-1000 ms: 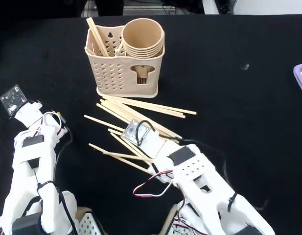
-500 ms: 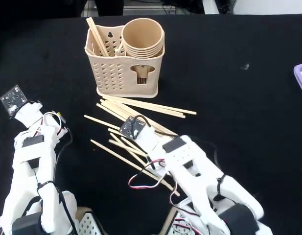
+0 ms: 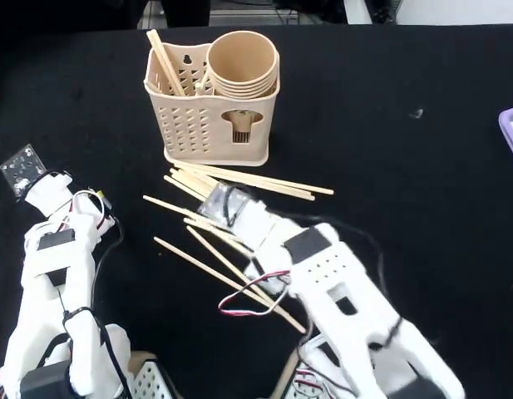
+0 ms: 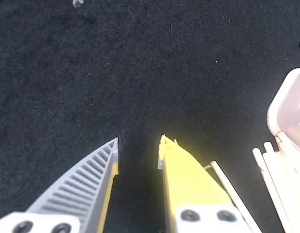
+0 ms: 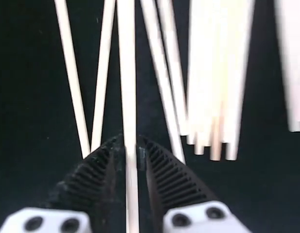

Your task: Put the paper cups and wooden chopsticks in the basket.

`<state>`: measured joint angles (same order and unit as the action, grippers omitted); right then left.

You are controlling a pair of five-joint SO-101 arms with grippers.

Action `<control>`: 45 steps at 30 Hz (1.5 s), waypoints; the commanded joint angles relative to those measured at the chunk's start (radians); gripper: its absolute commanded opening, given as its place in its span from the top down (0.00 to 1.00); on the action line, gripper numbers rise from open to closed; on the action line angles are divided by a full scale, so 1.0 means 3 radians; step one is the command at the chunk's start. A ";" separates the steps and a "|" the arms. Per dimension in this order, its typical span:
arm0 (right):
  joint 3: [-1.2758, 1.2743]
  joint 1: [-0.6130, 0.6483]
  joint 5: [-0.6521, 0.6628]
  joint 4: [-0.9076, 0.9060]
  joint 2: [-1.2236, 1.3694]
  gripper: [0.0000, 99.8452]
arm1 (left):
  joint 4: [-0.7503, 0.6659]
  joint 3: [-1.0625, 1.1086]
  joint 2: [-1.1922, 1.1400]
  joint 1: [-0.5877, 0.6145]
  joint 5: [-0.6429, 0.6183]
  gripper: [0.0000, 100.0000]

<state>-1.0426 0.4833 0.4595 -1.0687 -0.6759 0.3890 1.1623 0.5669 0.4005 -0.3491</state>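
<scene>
The beige basket [image 3: 180, 125] stands at the far middle of the table and holds a stack of paper cups [image 3: 243, 60] and some wooden chopsticks [image 3: 166, 62]. Several loose chopsticks [image 3: 256, 181] lie fanned on the black cloth in front of it. My right gripper [image 5: 130, 141] is down among them, shut on one chopstick [image 5: 126, 87] that runs between its jaws; from above the right arm [image 3: 323, 266] covers part of the pile. My left gripper [image 4: 138, 141] hovers open over bare cloth at the left, with nothing in it.
A purple container's edge [image 3: 512, 131] shows at the right border. In the left wrist view a pale rounded corner [image 4: 286, 104] and a few chopstick ends [image 4: 269, 167] lie off to one side. The left arm [image 3: 55, 249] stands at the near left.
My right arm has pushed forward toward the basket, and its gripper has shifted along the pile. Some loose chopsticks have slid and turned. The left arm has kept still.
</scene>
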 commanded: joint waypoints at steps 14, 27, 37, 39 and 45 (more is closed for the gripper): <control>0.2652 0.0235 -0.0690 0.0005 -0.0729 0.99 | -0.0072 -0.0033 0.0061 -0.0084 -0.0015 0.86; 0.3081 0.0230 -0.1744 0.2629 0.0959 0.99 | -0.0077 -0.0043 0.0061 -0.0079 -0.0015 0.86; 0.3700 0.0169 -0.1729 0.3130 0.2100 0.99 | -0.0077 -0.0043 0.0061 -0.0090 -0.0015 0.86; 0.3767 0.0138 -0.1729 0.3135 0.2279 0.99 | -0.0077 -0.0043 0.0061 -0.0090 -0.0010 0.86; 0.3833 -0.0005 -0.1729 0.3125 0.2570 0.99 | -0.0077 -0.0043 0.0061 -0.0095 -0.0010 0.86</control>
<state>0.0453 0.5063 -0.0499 -0.1542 0.0928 0.3890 1.1623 0.5669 0.3851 -0.3491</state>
